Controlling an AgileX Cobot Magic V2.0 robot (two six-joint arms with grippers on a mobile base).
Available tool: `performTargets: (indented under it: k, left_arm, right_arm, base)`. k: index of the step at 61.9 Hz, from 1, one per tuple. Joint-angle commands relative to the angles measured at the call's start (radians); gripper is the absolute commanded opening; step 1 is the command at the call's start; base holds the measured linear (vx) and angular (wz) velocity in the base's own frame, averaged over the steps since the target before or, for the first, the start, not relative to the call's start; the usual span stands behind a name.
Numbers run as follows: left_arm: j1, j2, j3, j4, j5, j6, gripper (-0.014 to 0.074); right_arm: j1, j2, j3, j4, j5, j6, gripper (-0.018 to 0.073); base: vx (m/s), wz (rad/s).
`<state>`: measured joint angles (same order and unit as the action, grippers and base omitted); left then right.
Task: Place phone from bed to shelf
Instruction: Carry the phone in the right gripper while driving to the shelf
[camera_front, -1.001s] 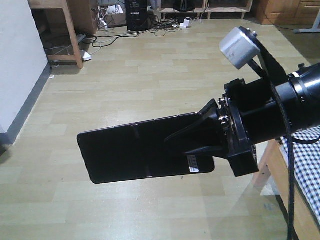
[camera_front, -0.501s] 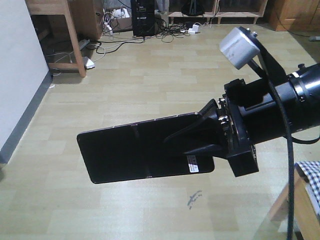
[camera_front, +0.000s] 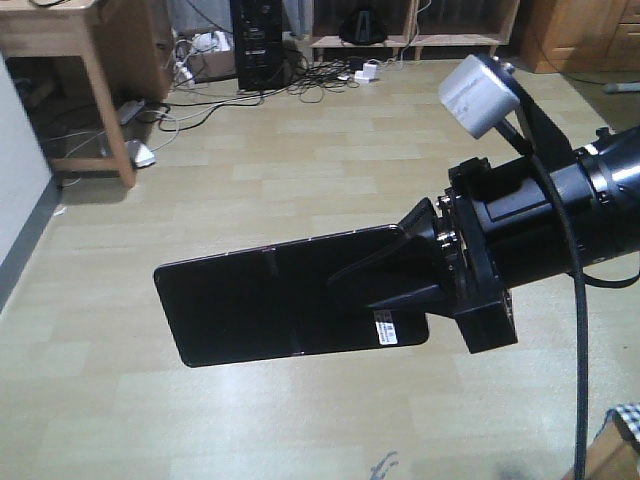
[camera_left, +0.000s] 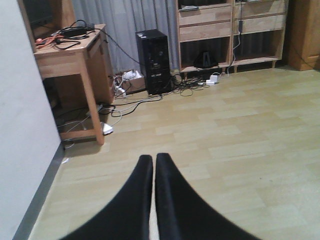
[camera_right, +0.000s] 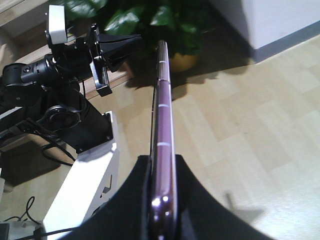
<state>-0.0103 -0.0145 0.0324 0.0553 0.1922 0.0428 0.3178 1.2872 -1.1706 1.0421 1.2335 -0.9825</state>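
The phone, flat and black with a white sticker, hangs level above the floor. My right gripper is shut on its sticker end. The right wrist view shows the phone edge-on, pinkish and glossy, pinched between the right gripper fingers. My left gripper is shut with nothing in it, and the left gripper also shows on its arm from the right wrist. The light-wood shelf stands against the far wall; in the front view the shelf sits top centre. Only a corner of the bed shows.
A wooden desk stands at the left beside a white wall. A black PC tower and loose cables lie on the floor before the shelf. A potted plant and the robot's white base are behind.
The background has slid: the desk and shelf look nearer and the bed has slipped almost out at the bottom right. The phone stays in the right gripper, unmoved in the view.
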Motion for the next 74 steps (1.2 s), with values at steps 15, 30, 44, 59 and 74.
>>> performTargets:
  k: [15, 30, 44, 59, 74]
  left_arm:
    - [-0.002, -0.009, -0.026, -0.005, -0.074, -0.004, 0.0001]
    - [-0.002, -0.009, -0.026, -0.005, -0.074, -0.004, 0.0001]
    - [-0.002, -0.009, -0.026, -0.005, -0.074, -0.004, 0.0001]
    - [-0.002, -0.009, -0.026, -0.005, -0.074, -0.004, 0.0001]
    - [-0.002, -0.009, -0.026, -0.005, -0.074, -0.004, 0.0001]
  right_arm:
    - [0.0, -0.025, -0.026, 0.087, 0.055, -0.007, -0.0001]
    - [0.0, -0.025, -0.026, 0.087, 0.055, -0.007, -0.0001]
    - [0.0, -0.025, -0.026, 0.087, 0.055, -0.007, -0.0001]
    - [0.0, -0.025, -0.026, 0.087, 0.055, -0.007, -0.0001]
    - [0.0, -0.025, -0.026, 0.087, 0.055, -0.007, -0.0001]
  base:
    - [0.43, -0.22]
    - [0.42, -0.18]
    - [0.41, -0.15]
    - [0.41, -0.13]
    - [0.41, -0.15]
